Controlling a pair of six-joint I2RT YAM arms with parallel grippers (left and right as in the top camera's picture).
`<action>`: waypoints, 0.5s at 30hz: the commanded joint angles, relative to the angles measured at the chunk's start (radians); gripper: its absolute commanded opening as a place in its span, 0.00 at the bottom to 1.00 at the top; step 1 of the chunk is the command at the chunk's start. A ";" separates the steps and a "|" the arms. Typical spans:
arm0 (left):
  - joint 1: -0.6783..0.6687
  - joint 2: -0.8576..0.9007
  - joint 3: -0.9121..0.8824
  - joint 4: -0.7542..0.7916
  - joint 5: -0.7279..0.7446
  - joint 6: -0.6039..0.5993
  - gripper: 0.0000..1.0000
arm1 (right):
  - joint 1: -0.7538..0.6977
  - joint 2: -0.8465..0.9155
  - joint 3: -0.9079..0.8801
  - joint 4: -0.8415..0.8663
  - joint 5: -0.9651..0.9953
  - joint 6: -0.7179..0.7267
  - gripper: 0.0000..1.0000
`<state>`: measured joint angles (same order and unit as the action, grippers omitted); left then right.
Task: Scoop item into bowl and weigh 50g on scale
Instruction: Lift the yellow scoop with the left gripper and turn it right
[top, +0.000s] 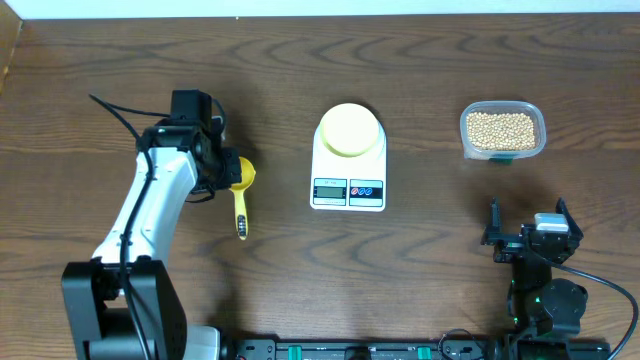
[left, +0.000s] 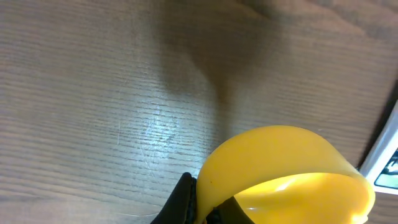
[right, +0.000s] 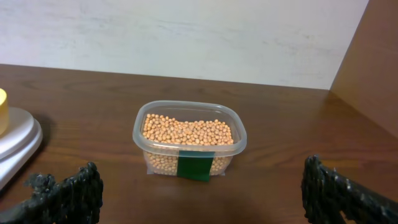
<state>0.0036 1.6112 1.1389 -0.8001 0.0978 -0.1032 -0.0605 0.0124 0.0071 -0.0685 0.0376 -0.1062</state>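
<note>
Left pincer (top: 228, 172) holds the yellow scoop (top: 241, 196) by its cup rim above the left part of the desk (top: 420, 260). The scoop hangs off the desk, cup end in the pincer, handle pointing toward the robot's side. In the left wrist view the cup (left: 286, 168) fills the lower frame with two dark fingertips pinching its rim. The fingers are clamped on it; both are in view, one each side of the rim. Judgement: this is the pick-up of the scoop, the early step of the task.

The scale (top: 348, 165) stands mid-desk, display and buttons facing the robot so the reading shows from above. The pale yellow bowl (top: 349, 129) sits on its platform, looks empty, ready to receive. Digits are too small to read.

The beans (top: 501, 127) are all in the clear tub (top: 503, 131) at the right, well apart from the scale. The tub has a green label (right: 194, 168) on its near wall and no lid, so a scoop can go straight in.

Right pincer (top: 524, 226) is parked near the desk's front edge, facing the tub, fingers (right: 68, 190) spread wide, holding nothing. Nothing is scooped yet; weighing is not started. The left arm will need to carry the scoop across past the scale to reach the tub, or the tub gets moved closer.
</note>
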 joint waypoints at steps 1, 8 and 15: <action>0.002 -0.018 0.006 -0.002 -0.012 -0.060 0.08 | 0.010 -0.006 -0.002 -0.003 0.002 0.001 0.99; 0.002 -0.018 0.006 -0.002 -0.012 -0.121 0.08 | 0.010 -0.006 -0.002 -0.003 0.001 0.001 0.99; 0.002 -0.018 0.006 -0.002 -0.012 -0.124 0.08 | 0.010 -0.006 -0.002 -0.003 0.001 0.001 0.99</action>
<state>0.0036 1.6062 1.1389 -0.8001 0.0978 -0.2111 -0.0605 0.0124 0.0071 -0.0685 0.0376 -0.1062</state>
